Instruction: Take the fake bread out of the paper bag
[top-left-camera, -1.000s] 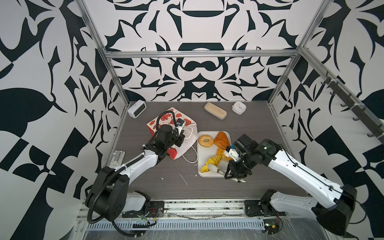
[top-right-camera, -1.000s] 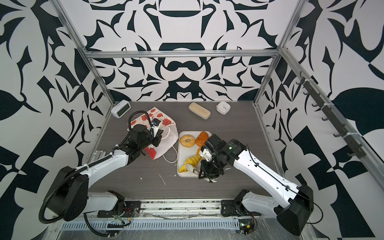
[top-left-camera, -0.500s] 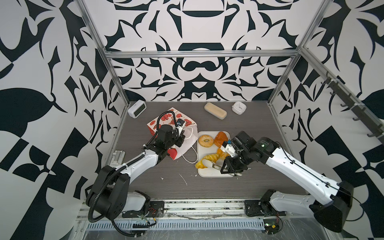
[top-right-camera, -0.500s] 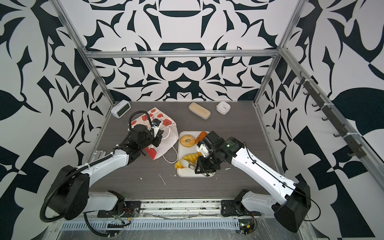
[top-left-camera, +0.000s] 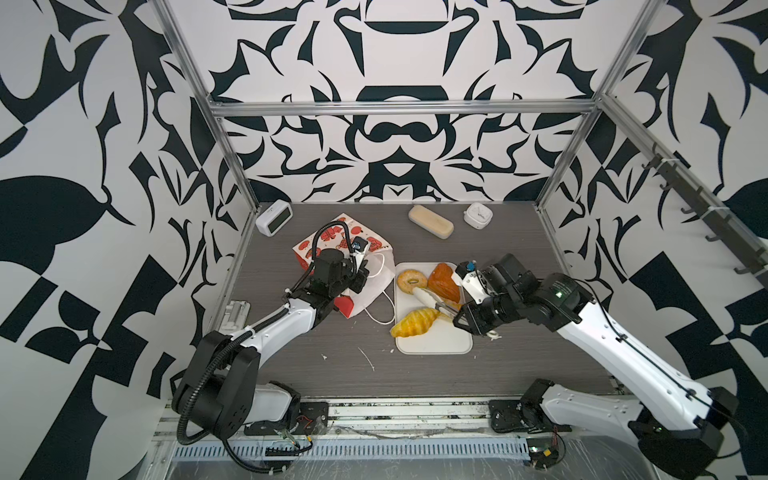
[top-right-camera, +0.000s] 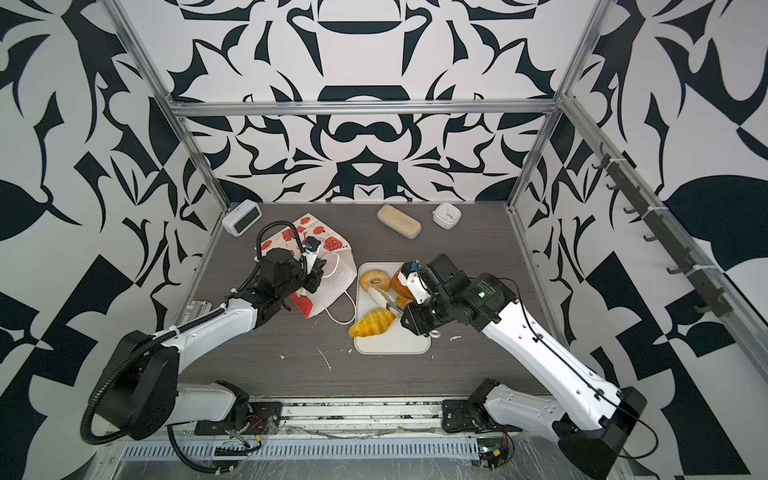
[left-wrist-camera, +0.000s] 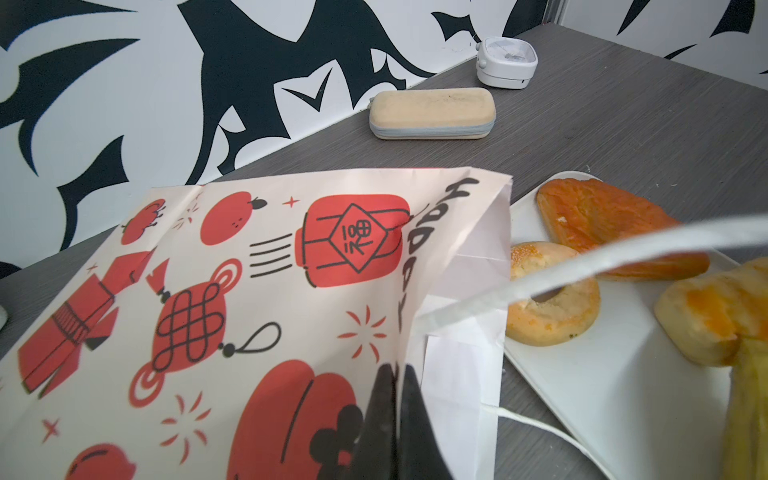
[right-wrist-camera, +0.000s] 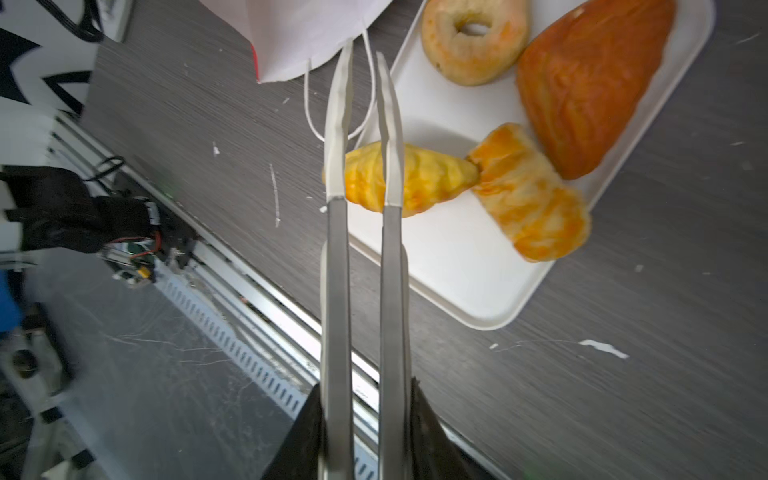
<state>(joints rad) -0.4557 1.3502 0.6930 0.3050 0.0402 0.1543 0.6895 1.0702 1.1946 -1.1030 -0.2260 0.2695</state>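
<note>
The paper bag (top-left-camera: 344, 235) lies on its side left of the white tray (top-left-camera: 436, 347), mouth toward the tray. My left gripper (left-wrist-camera: 397, 368) is shut on the bag's (left-wrist-camera: 249, 291) upper mouth edge, holding it up. My right gripper (right-wrist-camera: 365, 390) is shut on metal tongs (right-wrist-camera: 338, 166) with white tips. The tips stand slightly apart with nothing between them, above a yellow croissant (right-wrist-camera: 432, 178) lying on the tray (right-wrist-camera: 457, 266). Also on the tray are a bagel (right-wrist-camera: 473, 37), a dark triangular puff (right-wrist-camera: 590, 83) and an oblong browned roll. The bag's inside is partly hidden.
At the back stand a beige oblong case (top-left-camera: 430, 221), a small white clock (top-left-camera: 478, 215) and a grey digital clock (top-left-camera: 274, 217). A small white part (top-left-camera: 237, 314) lies by the left wall. White scraps (top-left-camera: 368, 358) dot the table in front of the tray.
The tongs carried the yellow croissant onto the tray and let it go. The right arm then swung the tongs back over the tray toward the bagel. The left gripper kept hold of the bag.
</note>
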